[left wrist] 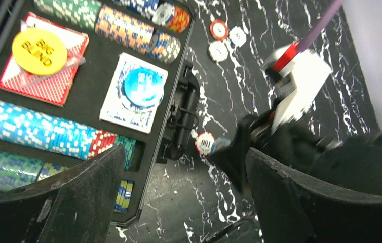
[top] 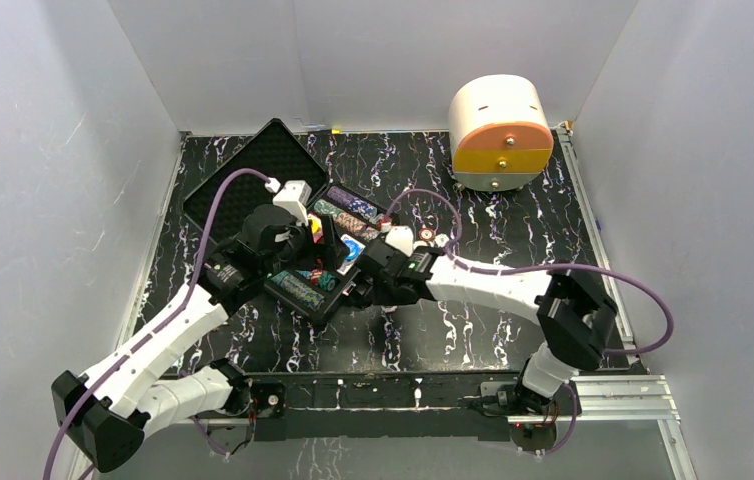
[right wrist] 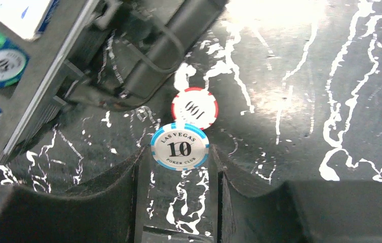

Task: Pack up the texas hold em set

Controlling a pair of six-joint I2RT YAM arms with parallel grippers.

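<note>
The black case (top: pixel 293 290) lies open, its foam-lined lid (top: pixel 253 170) flat at the back left. In the left wrist view its tray (left wrist: pixel 92 76) holds rows of chips (left wrist: pixel 42 132), a red deck (left wrist: pixel 52 86) under a yellow disc (left wrist: pixel 39 48), and a blue deck (left wrist: pixel 123 109) under a blue disc (left wrist: pixel 143 86). My left gripper (left wrist: pixel 179 202) hangs open and empty over the case's near corner. My right gripper (right wrist: pixel 179 162) is shut on a blue-and-white "10" chip (right wrist: pixel 180 147) a little above the table, beside a red-and-white "100" chip (right wrist: pixel 195 108) by the case handle (right wrist: pixel 153 55).
Three loose chips (left wrist: pixel 219 29) lie on the black marbled table to the right of the case. A white-and-orange drawer box (top: pixel 501 135) stands at the back right. White walls close in the table on three sides.
</note>
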